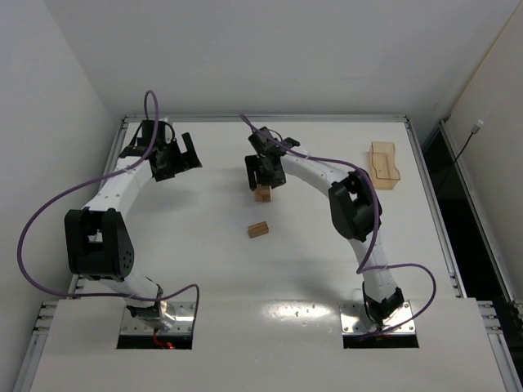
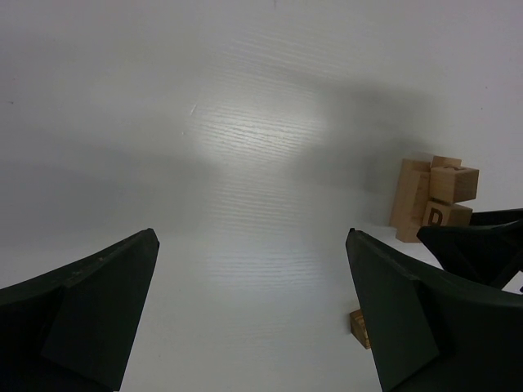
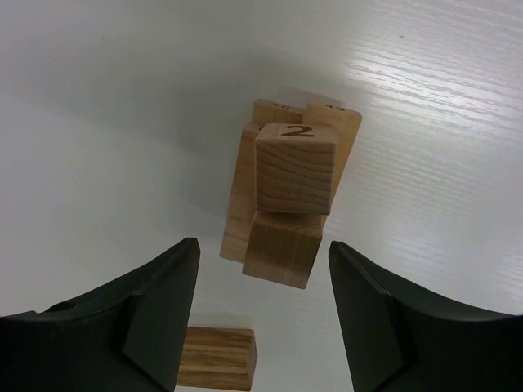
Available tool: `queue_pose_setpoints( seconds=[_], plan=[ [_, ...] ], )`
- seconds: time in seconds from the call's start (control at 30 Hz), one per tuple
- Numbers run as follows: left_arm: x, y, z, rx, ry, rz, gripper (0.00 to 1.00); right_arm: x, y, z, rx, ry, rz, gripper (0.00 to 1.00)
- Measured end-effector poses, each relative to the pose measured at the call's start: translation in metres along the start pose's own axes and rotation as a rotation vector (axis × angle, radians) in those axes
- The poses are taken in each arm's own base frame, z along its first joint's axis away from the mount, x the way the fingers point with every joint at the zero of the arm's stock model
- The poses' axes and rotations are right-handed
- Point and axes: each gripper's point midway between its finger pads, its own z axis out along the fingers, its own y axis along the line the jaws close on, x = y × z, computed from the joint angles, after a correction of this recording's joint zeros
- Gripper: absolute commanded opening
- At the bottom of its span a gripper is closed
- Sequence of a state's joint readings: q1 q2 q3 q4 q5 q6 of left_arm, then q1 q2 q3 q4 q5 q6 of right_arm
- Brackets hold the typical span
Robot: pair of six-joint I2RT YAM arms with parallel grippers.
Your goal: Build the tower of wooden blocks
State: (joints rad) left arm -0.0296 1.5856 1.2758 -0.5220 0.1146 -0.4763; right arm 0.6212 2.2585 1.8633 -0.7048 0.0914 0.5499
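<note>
Wood block tower upright on surface, just ahead of right pincer, cube marked 2 atop another. Right pincer spread wide, gripping nothing; 1 loose block beneath it. Left pincer spread wide, empty, tower well to its right.

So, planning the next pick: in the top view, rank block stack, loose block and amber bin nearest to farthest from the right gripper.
1. block stack, just ahead of the right gripper.
2. loose block, below the stack in view.
3. amber bin, far right side.
</note>
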Motion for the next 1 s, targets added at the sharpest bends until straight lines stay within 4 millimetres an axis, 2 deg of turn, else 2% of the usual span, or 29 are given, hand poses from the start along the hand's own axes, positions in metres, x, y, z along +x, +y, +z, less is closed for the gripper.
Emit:
queue_pose_setpoints(
  seconds=[0.17,0.27,0.3,0.33,0.43,0.53,0.63,0.73,0.9,1.0],
  plan=[
    [0.000,0.000,0.000,0.000,0.000,0.000,0.99,-0.002,0.008,-0.003,-0.058,-0.001,-0.053,0.62],
    [0.000,0.000,0.000,0.001,-0.001,0.001,0.99,-0.004,0.012,-0.017,-0.100,-0.024,-0.109,0.65],
    [0.001,0.000,0.000,0.001,0.000,0.001,0.99,0.001,0.012,-0.029,-0.122,-0.026,-0.135,0.71],
    [0.003,0.001,0.000,0.001,0.000,0.001,0.99,0.003,0.011,-0.044,-0.145,-0.033,-0.161,0.73],
    [0.007,0.003,-0.002,-0.001,0.004,0.001,0.99,0.014,0.014,-0.105,-0.314,-0.093,-0.327,0.72],
    [0.006,0.002,-0.006,0.004,-0.007,0.006,0.99,0.026,0.008,-0.161,-0.436,-0.191,-0.557,0.73],
    [0.003,-0.001,-0.009,0.014,-0.014,0.019,0.99,0.041,0.004,-0.189,-0.495,-0.269,-0.834,0.78],
    [0.001,-0.004,-0.012,0.031,-0.015,0.040,0.99,0.067,0.007,-0.184,-0.551,-0.252,-1.094,0.79],
    [-0.008,-0.013,-0.015,0.068,-0.023,0.073,1.00,0.112,0.015,-0.136,-0.654,-0.095,-1.417,0.79],
    [-0.007,-0.012,-0.012,0.064,-0.014,0.081,1.00,0.129,0.022,-0.113,-0.685,-0.037,-1.535,0.77]
  ],
)
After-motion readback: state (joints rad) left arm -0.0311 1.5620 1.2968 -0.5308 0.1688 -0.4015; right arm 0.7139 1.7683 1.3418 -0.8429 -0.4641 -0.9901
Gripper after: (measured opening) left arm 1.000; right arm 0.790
